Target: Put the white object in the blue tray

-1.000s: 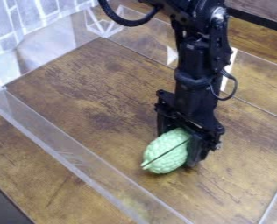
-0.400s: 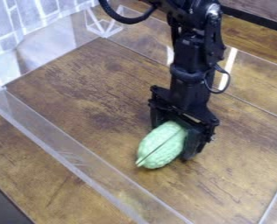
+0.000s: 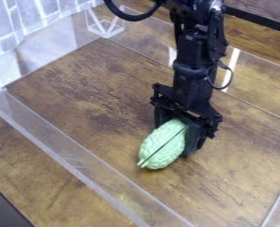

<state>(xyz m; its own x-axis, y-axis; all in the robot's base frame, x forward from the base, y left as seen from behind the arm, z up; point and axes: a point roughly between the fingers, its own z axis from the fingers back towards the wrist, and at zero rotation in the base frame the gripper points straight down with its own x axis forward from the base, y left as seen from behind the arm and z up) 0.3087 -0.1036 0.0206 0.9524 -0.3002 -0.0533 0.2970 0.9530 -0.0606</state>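
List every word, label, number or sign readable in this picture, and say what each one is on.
None can be read anywhere in this view.
Gripper and black arm: no legible marking.
Pale green ribbed object at the gripper: no label, only a dark seam.
Wooden table and clear plastic wall: no print or sign.

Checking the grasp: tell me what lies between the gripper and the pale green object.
Nothing: in the camera view the gripper stands right at the pale green object, no gap visible.
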